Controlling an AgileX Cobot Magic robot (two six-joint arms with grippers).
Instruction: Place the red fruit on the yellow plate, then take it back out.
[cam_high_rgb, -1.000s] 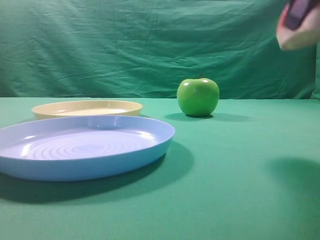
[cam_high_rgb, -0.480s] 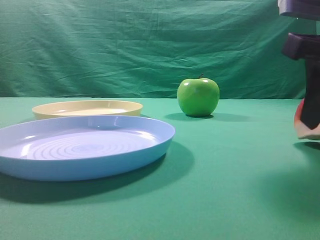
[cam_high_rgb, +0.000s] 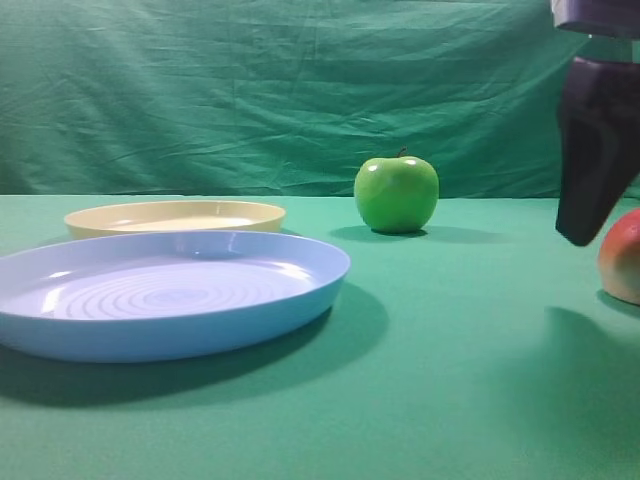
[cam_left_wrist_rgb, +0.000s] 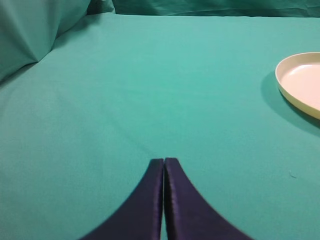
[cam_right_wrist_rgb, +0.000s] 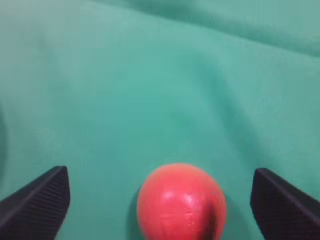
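Note:
The red fruit (cam_right_wrist_rgb: 181, 202) lies on the green cloth between the wide-apart jaws of my right gripper (cam_right_wrist_rgb: 160, 171), with a clear gap on both sides. In the exterior view the red fruit (cam_high_rgb: 625, 258) rests at the far right edge, and one dark finger (cam_high_rgb: 595, 150) hangs just above and left of it. The yellow plate (cam_high_rgb: 175, 215) sits empty at the back left; its rim (cam_left_wrist_rgb: 286, 82) shows at the right of the left wrist view. My left gripper (cam_left_wrist_rgb: 164, 161) is shut on nothing, low over bare cloth.
A large light-blue plate (cam_high_rgb: 300, 300) with concentric rings fills the front left, just ahead of the yellow one. A shiny green apple (cam_high_rgb: 396, 193) stands at the back centre. A green cloth backdrop (cam_high_rgb: 250, 90) closes off the rear.
The right gripper came down from the upper right with the red fruit, set it on the cloth and opened. The fruit now lies free. The left arm has not moved.

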